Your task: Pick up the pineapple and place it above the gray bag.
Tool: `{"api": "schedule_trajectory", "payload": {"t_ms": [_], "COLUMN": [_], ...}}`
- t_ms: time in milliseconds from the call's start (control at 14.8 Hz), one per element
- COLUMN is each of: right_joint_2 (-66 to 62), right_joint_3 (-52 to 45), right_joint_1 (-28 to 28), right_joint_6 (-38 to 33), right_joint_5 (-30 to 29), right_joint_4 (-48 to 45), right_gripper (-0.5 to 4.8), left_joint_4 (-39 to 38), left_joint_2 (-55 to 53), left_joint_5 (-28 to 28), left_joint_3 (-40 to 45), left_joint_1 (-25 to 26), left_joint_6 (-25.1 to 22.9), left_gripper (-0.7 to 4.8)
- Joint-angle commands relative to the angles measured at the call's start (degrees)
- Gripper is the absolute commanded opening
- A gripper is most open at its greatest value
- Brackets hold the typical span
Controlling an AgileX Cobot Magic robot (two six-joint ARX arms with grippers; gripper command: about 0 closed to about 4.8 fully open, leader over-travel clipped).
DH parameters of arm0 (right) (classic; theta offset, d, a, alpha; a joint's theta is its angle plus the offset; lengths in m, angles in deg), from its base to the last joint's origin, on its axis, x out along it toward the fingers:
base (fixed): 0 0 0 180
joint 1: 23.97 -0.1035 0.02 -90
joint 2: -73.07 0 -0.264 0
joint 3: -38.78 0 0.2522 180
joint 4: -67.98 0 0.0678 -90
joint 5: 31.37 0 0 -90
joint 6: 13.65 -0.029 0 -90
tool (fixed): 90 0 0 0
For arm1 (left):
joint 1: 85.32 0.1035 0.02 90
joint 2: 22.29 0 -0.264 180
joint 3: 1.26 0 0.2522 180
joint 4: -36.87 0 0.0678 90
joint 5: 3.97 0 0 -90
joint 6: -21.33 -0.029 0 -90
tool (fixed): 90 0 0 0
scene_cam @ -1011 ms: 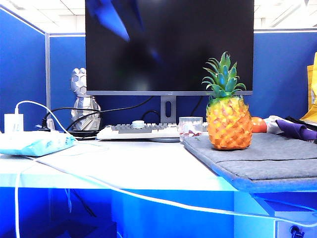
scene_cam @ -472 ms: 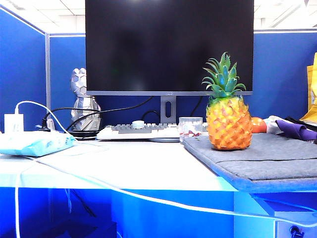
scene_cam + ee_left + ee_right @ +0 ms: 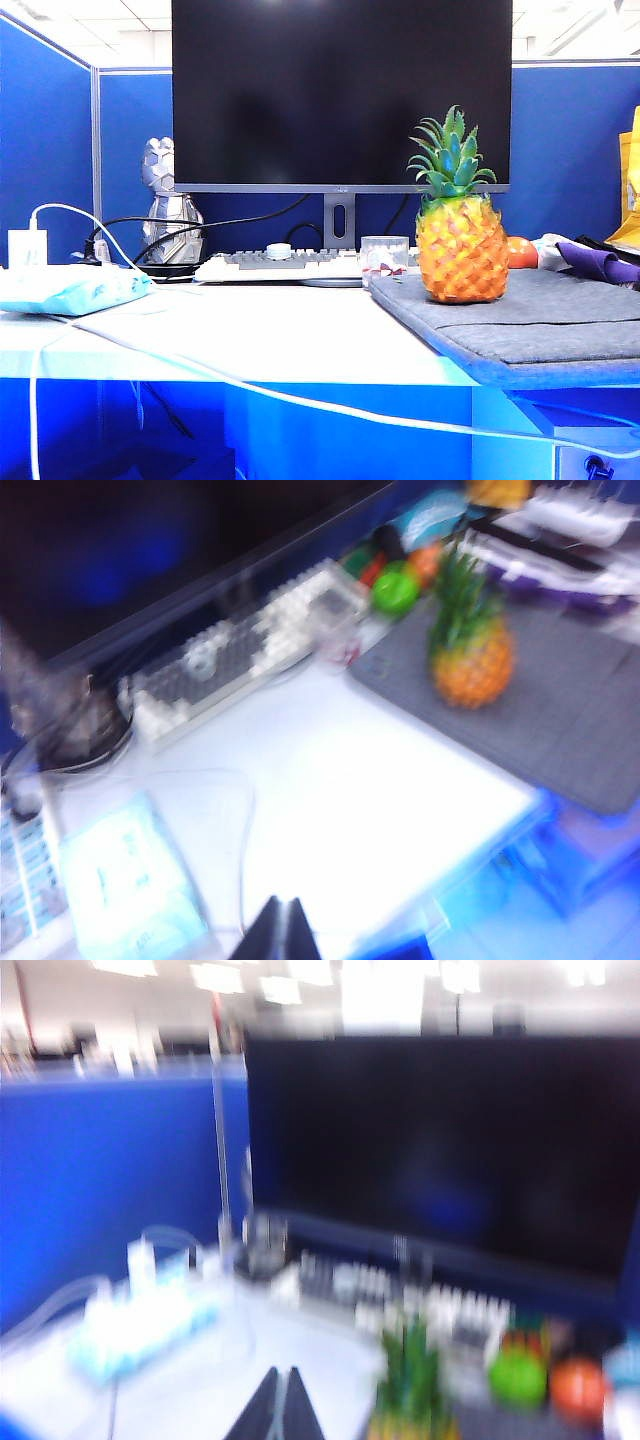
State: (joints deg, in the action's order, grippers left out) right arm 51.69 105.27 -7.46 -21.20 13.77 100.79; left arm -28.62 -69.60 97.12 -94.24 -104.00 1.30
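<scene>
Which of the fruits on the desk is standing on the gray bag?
The pineapple, upright on the gray bag. The small green fruit and orange fruit sit off it, behind.

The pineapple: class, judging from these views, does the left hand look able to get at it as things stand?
Probably yes. The pineapple stands upright on the gray bag, nothing covering it. The left hand, shut, hangs over bare white desk with open space between; it would have to open first.
</scene>
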Motion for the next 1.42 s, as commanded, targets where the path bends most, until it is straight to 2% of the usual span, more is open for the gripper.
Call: {"api": "schedule_trajectory", "payload": {"t_ms": [67, 202, 337, 539, 607, 809, 944, 1011, 1214, 1349, 1416], "right_joint_2": [6.4, 12.8, 21.6, 21.2, 21.2, 21.2, 21.2, 21.2, 21.2, 21.2, 21.2], "right_joint_3": [-7.6, -14.6, -21.3, -23.3, -24.0, -29.4, -33.6, -35.6, -40.5, -42.8, -43.8], "right_joint_1": [-0.1, -0.2, -0.2, -0.2, -0.2, -0.2, -0.2, -0.2, -0.4, -0.5, -0.5], "right_joint_6": [3.0, -2.5, -7.6, -7.0, -3.9, -2.9, -3.3, -4.7, -7.7, -12.4, -12.5], "right_joint_5": [9.2, 19.7, 26.3, 25.9, 27.0, 27.4, 29.8, 30.0, 29.5, 28.9, 26.3], "right_joint_4": [1.5, 0.0, -1.6, -3.5, -5.4, -11.9, -15.7, -17.9, -19.7, -20.4, -20.4], "right_gripper": [-0.01, -0.01, -0.01, -0.01, -0.01, -0.01, -0.01, -0.01, -0.01, -0.01, -0.01], "left_joint_4": [23.9, 28.2, 30.3, 31.3, 32.9, 43.9, 45.8, 45.8, 45.7, 45.7, 45.8], "left_joint_2": [18.2, 25.3, 30.1, 33.4, 35.1, 39.8, 42.0, 42.1, 42.1, 42.0, 42.0], "left_joint_5": [-8.7, -13.0, -19.0, -26.1, -25.1, -26.9, -35.6, -37.3, -33.8, -26.9, -25.1], "left_joint_3": [28.0, 35.7, 40.0, 46.9, 52.1, 60.8, 63.8, 65.0, 68.6, 70.9, 71.7], "left_joint_1": [0.0, 0.0, 0.0, 0.0, 0.0, 0.0, 0.0, 0.0, 0.0, 0.0, 0.0], "left_joint_6": [9.0, 13.2, 15.1, 20.6, 22.1, 25.1, 24.7, 23.6, 21.9, 21.9, 21.9], "left_gripper": [-0.03, -0.03, -0.03, -0.03, -0.03, -0.03, -0.03, -0.03, -0.03, -0.03, -0.03]}}
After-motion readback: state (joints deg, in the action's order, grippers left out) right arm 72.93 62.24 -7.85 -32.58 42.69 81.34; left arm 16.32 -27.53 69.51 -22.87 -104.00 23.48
